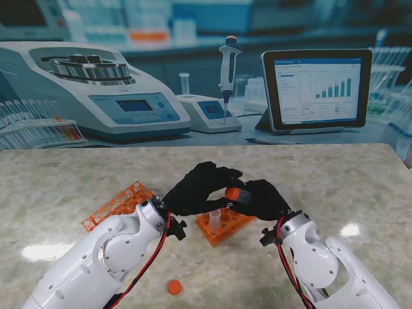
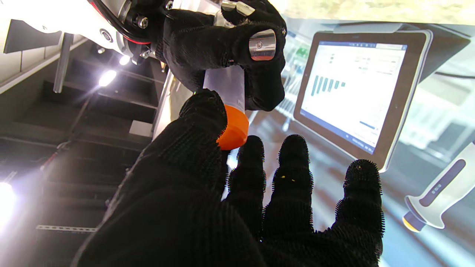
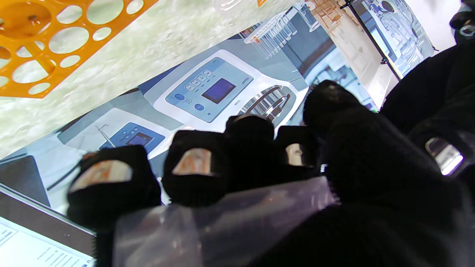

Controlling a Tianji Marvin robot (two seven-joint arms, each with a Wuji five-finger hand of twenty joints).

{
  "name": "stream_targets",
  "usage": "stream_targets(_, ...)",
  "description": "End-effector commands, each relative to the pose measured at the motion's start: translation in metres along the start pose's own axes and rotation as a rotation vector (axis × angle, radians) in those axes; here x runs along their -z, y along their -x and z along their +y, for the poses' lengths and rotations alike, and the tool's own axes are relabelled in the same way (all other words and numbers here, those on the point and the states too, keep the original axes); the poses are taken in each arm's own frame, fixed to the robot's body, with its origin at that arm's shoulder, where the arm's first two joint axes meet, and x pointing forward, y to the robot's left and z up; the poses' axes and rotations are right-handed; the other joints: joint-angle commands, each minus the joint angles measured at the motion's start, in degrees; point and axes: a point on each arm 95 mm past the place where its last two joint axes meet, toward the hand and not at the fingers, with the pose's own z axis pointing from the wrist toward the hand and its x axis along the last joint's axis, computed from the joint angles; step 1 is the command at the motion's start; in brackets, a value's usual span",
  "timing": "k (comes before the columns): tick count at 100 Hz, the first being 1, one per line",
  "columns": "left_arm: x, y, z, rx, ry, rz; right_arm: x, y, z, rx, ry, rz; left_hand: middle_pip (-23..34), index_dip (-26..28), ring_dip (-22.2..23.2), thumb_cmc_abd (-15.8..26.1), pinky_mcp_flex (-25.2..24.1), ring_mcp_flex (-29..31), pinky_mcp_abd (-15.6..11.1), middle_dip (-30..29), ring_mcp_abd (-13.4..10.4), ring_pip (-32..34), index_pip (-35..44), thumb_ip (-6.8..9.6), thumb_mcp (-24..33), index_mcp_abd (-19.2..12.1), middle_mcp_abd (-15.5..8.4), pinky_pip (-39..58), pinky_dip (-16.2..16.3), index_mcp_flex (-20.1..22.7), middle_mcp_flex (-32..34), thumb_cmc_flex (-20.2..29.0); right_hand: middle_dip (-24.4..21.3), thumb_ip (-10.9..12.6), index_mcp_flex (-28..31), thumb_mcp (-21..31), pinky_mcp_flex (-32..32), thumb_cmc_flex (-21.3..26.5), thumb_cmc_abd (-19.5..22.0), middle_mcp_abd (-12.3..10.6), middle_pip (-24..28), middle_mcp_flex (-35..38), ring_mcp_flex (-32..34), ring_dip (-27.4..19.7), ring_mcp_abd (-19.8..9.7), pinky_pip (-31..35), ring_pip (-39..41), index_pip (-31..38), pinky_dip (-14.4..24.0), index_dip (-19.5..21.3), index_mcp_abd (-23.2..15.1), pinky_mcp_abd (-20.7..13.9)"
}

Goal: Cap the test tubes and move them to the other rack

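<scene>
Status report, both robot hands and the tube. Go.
Right robot hand shut on test tube. Left robot hand fingers on its orange cap. Spare cap loose on table. Nothing blocking.

orange cap [image 2: 234,129], black right hand [image 2: 226,48], orange rack [image 1: 224,223]

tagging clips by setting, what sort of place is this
Probably a lab-style bench, though the instruments behind look like a printed backdrop. Telling signs: orange tube racks on the marble table, and a capped test tube held between both hands.

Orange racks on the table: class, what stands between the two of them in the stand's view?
In the stand's view, the left hand and its wrist fill the gap between the left rack and the right rack.
</scene>
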Motion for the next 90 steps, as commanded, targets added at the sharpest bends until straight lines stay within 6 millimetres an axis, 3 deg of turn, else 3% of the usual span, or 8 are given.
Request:
stream_targets(1,0.002,-0.002,0.006,0.001,0.025,0.006,-0.002,-0.007,0.000,-0.010,0.004,0.016,-1.1,0.8,-0.7,2.0,-0.8,-2.3,-0.1,-2.1,-0.5,-1.4,5.9,3.95,7.8,-16.8,-2.1,-0.1,-2.1,2.7,-1.9,7.9,0.2,0.6,1.3,0.3,1.4,1.6,2.3,1.1,1.7,1.5,1.4,0.9,-3.6,4.2,3.5,2.1,0.3,1.7,-2.6,-1.9)
stream_targets(26,0.004,-0.003,0.006,0.001,0.038,0.019,-0.002,-0.007,-0.001,-0.011,0.003,0.015,-1.1,1.1,-1.1,1.9,-1.1,-3.0,-0.2,-2.3,0.0,-1.7,6.6,3.52,7.4,-17.6,-2.4,-0.5,-2.1,1.8,-2.5,6.7,0.2,0.6,1.3,0.3,1.4,1.6,2.3,1.1,1.7,1.5,1.4,0.9,-3.6,4.2,3.4,2.1,0.3,1.7,-2.6,-1.9)
stream_targets(39,0.006,-0.005,0.005,0.008,0.045,0.026,-0.002,-0.007,-0.001,-0.011,0.002,0.015,-1.3,0.9,-1.3,1.5,-1.3,-3.4,-0.1,-2.4,0.4,-1.9,6.1,3.14,4.9,-17.1,-2.3,-0.8,-2.1,1.2,-2.8,3.2,0.2,0.6,1.3,0.4,1.4,1.6,2.3,1.1,1.7,1.5,1.4,0.9,-3.6,4.2,3.5,2.1,0.3,1.7,-2.6,-1.9)
stream_targets(52,0.008,-0.009,0.003,0.029,0.036,0.040,-0.002,-0.007,-0.001,-0.013,0.002,0.016,-1.4,-0.1,-1.5,3.6,-1.4,-3.8,-0.1,-2.5,0.9,-2.1,4.4,3.45,-0.1,-14.7,-1.9,-1.5,-2.0,1.8,-3.0,-1.3,0.2,0.6,1.3,0.4,1.4,1.5,2.3,1.0,1.7,1.5,1.4,0.9,-3.6,4.2,3.5,2.1,0.3,1.7,-2.6,-1.9)
stream_targets(58,0.007,-0.011,0.002,0.038,0.029,0.044,-0.002,-0.007,-0.001,-0.013,0.001,0.017,-1.6,-1.2,-1.5,4.1,-1.3,-3.7,0.0,-2.3,1.1,-2.0,2.5,3.86,-2.4,-11.5,-1.4,-1.8,-1.8,2.2,-3.0,-1.9,0.2,0.6,1.3,0.3,1.4,1.5,2.3,1.0,1.7,1.5,1.4,0.9,-3.6,4.2,3.5,2.1,0.3,1.7,-2.6,-1.9)
stream_targets(63,0.007,-0.013,0.001,0.040,0.022,0.046,-0.002,-0.007,-0.001,-0.013,0.001,0.017,-1.5,-1.4,-1.5,4.3,-1.1,-3.4,0.1,-2.2,1.5,-1.9,2.1,3.87,-3.0,-10.5,-1.2,-1.8,-1.7,2.5,-2.8,-2.4,0.2,0.6,1.3,0.4,1.3,1.6,2.3,1.1,1.7,1.5,1.4,0.9,-3.6,4.2,3.5,2.1,0.3,1.7,-2.6,-1.9)
stream_targets(90,-0.003,-0.013,-0.002,0.048,0.023,0.039,-0.002,-0.008,-0.001,-0.014,0.001,0.025,-0.5,-2.0,0.2,3.1,0.8,0.0,0.4,-0.3,1.8,0.2,1.5,3.64,-4.5,-5.6,0.1,0.5,-0.2,6.7,-0.5,0.2,0.1,0.5,1.3,0.3,1.4,1.5,2.2,1.0,1.7,1.5,1.4,0.9,-3.7,4.2,3.5,1.9,0.3,1.7,-2.9,-1.9)
